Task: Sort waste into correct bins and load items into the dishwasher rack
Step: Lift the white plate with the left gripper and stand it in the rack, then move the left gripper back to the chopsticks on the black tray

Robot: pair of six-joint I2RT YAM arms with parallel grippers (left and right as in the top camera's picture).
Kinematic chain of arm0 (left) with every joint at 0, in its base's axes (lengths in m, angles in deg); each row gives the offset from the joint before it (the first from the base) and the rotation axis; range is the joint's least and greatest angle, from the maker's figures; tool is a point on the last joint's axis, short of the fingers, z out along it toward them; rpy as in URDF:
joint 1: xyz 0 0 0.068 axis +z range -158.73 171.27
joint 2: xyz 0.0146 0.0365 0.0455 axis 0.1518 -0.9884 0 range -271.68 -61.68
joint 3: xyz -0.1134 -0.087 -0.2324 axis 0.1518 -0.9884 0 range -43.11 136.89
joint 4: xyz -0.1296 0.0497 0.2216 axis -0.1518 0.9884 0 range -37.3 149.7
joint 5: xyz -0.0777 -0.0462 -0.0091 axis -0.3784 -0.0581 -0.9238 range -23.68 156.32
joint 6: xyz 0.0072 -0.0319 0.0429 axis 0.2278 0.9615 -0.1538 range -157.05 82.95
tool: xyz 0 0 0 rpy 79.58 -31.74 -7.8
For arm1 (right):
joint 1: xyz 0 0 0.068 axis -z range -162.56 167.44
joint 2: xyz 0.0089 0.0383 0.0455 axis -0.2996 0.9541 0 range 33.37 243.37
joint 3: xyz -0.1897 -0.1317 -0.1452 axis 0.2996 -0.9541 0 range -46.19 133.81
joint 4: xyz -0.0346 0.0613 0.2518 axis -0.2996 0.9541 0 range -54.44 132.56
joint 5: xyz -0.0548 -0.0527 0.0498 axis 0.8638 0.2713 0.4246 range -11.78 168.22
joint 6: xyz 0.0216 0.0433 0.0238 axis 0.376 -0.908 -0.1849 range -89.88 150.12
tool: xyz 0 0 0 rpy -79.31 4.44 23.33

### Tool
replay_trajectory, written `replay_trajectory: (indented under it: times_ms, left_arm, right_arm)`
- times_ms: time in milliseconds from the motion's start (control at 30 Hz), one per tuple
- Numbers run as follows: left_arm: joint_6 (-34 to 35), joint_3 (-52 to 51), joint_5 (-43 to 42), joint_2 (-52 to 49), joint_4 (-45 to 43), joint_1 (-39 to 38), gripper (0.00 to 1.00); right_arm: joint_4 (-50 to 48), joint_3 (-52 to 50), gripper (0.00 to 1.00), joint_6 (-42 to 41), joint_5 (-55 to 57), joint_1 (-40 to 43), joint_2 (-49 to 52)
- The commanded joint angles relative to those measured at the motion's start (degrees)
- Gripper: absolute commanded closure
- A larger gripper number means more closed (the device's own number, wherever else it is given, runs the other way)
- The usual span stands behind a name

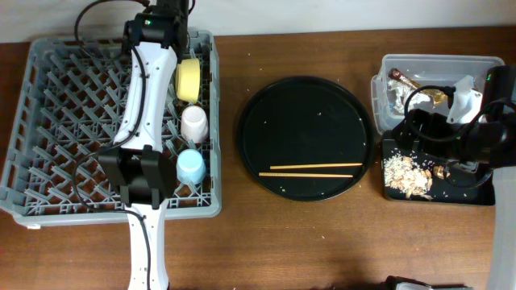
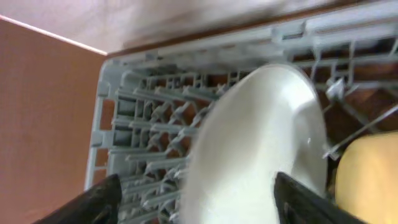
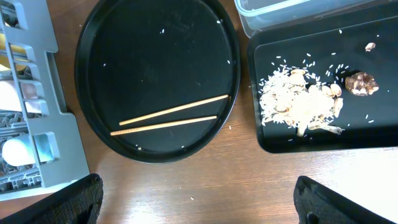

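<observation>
Brown wooden desk (image 1: 322, 242), a pale wall along its far edge. Straight to the left tool (image 2: 196, 196): it's spread wide, dark tips in both bottom corners of its camera, and the grey plate (image 2: 261, 143) stands on edge between them, leaning among the pegs of the rack (image 2: 143, 106). One tip overlaps the plate's rim, but whether it touches, I can't tell. Right beside the plate sits the yellow bowl (image 1: 189, 79), tipped on edge against the rack wall. Further back along that wall, toward the arm's base, come the pink cup (image 1: 194, 122) and then the blue cup (image 1: 191, 167), all three in one row.

Now the right tool (image 3: 199, 196): it's spread too, with nothing between the fingers, hanging over the desk. Just ahead of it is the round black tray (image 3: 155, 56), with two chopsticks (image 3: 171, 115) lying nearly parallel near the tool-side rim. Ahead on the other side is the flat black tray (image 3: 373, 56), with pale food scraps (image 3: 298, 102) heaped inside. Past that, right against it, the clear tub (image 1: 439, 60) holds a foil wrapper (image 1: 401, 77) and some tissue (image 1: 397, 98).
</observation>
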Motion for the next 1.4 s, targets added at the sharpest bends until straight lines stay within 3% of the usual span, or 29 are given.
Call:
replay_trajectory:
  times_ms: [0, 100, 167, 233, 367, 467, 567, 800, 867, 1067, 1267, 1367]
  left_arm:
    - [-0.07, 3.91, -3.39, 2.05, -0.26, 0.15, 0.16]
    - [-1.07, 9.35, -10.58, 6.01, 3.34, -1.27, 0.13]
    - [-9.97, 10.75, -25.64, 9.99, 7.85, -3.04, 0.13]
    - [-14.67, 10.75, -37.05, 11.19, 13.66, -4.74, 0.13]
    - [-19.93, 8.76, -50.84, 8.68, 23.82, -9.11, 0.14]
    - [-20.52, 3.23, -51.34, 5.11, 24.13, -14.91, 0.14]
    - [-25.77, -2.73, -51.3, 2.38, 23.82, -21.09, 0.17]
    - [-26.62, -17.09, -49.66, -0.44, 13.09, -34.95, 0.23]
    - [-26.58, -22.12, -45.48, -0.44, 7.63, -37.99, 0.24]
    - [-26.56, -30.88, -39.3, -0.44, -3.26, -41.03, 0.25]
    - [-26.56, -31.1, -36.76, -0.39, -5.53, -40.87, 0.25]
    - [-23.19, -31.1, -30.58, -0.39, -8.2, -40.26, 0.25]
  right_arm:
    - [-0.02, -0.22, 0.01, 0.22, 0.48, 0.24, 0.04]
    - [-0.02, -0.22, 0.01, 0.22, 0.48, 0.24, 0.04]
    - [-0.02, -0.22, 0.02, 0.22, 0.5, 0.26, 0.04]
    - [-0.02, -0.22, 0.02, 0.22, 0.48, 0.24, 0.04]
    - [-0.02, -0.22, 0.01, 0.22, 0.48, 0.24, 0.02]
    - [-0.02, -0.22, 0.02, 0.22, 0.48, 0.26, 0.02]
    - [-0.02, -0.22, 0.02, 0.22, 0.48, 0.24, 0.04]
    - [-0.02, -0.22, 0.02, 0.22, 0.48, 0.24, 0.02]
    - [-0.02, -0.22, 0.01, 0.22, 0.5, 0.24, 0.02]
    - [-0.02, -0.22, 0.02, 0.22, 0.48, 0.24, 0.02]
    - [-0.02, -0.22, 0.02, 0.22, 0.48, 0.26, 0.04]
    - [-0.02, -0.22, 0.02, 0.22, 0.48, 0.24, 0.02]
